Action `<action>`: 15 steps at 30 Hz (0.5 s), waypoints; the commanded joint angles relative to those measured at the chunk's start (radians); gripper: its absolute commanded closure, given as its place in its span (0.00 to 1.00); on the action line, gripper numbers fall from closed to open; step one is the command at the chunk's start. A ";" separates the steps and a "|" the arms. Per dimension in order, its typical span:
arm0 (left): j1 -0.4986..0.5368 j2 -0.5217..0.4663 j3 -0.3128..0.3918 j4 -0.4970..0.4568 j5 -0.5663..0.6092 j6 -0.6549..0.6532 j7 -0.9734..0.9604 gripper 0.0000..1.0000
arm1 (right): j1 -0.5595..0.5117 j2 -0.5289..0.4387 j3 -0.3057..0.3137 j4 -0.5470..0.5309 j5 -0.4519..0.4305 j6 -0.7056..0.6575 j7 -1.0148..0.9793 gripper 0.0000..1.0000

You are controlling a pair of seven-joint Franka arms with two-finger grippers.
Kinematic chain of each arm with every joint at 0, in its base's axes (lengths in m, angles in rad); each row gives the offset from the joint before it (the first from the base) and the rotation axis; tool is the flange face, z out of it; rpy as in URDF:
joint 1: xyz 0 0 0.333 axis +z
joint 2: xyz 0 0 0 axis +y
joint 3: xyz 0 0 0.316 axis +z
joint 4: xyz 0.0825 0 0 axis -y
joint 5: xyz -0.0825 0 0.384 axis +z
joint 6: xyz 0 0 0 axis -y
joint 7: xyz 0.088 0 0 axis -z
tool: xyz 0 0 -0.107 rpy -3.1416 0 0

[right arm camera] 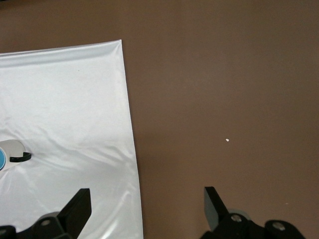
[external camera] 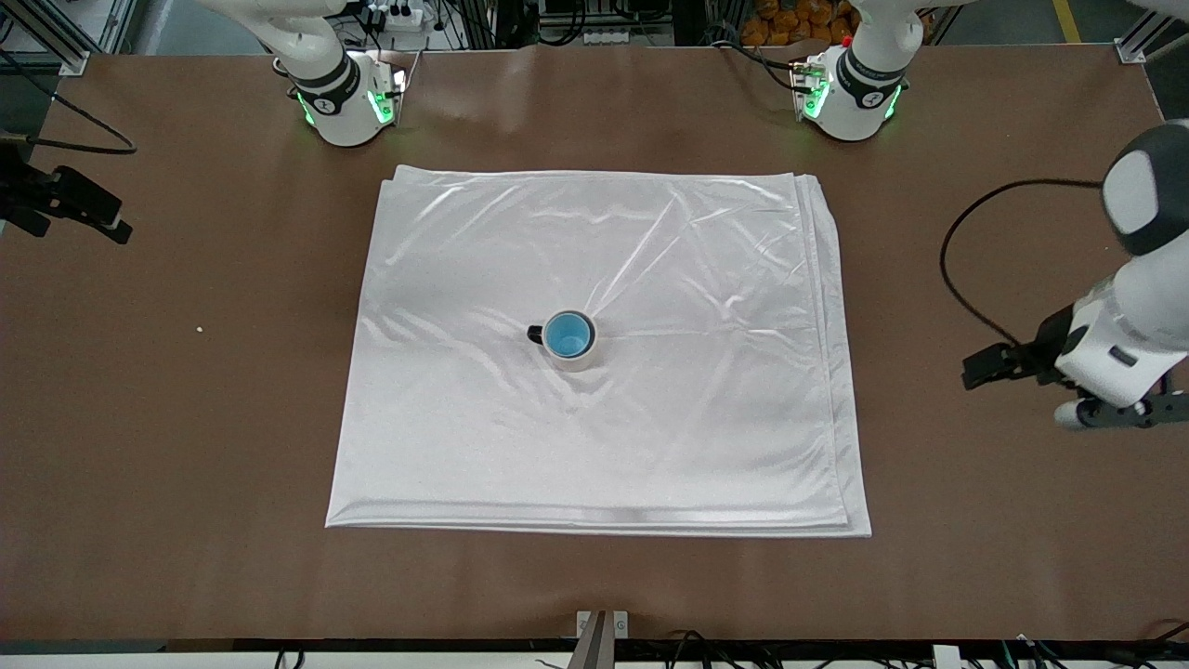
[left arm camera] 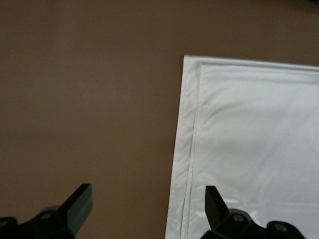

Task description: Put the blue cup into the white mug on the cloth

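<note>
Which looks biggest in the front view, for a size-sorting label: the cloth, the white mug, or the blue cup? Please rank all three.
1. The cloth, by far the largest.
2. The white mug, standing on the cloth.
3. The blue cup, nested inside the mug, so only slightly smaller; just its rim and blue interior show.

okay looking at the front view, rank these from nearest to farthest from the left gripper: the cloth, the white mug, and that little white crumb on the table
Measured from the left gripper, open over bare table at the left arm's end:
1. The cloth: its layered edge is closest.
2. The white mug: mid-cloth, with the blue cup inside it.
3. The white crumb: on bare table toward the right arm's end.
</note>
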 commanded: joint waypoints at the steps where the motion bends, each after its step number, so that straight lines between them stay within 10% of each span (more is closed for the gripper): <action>1: -0.007 -0.146 0.030 -0.067 0.019 -0.089 0.046 0.00 | -0.024 -0.007 -0.004 0.001 0.016 -0.002 -0.054 0.00; 15: -0.028 -0.272 0.036 -0.067 -0.020 -0.195 0.046 0.00 | -0.018 -0.007 0.001 0.002 0.016 -0.001 -0.050 0.00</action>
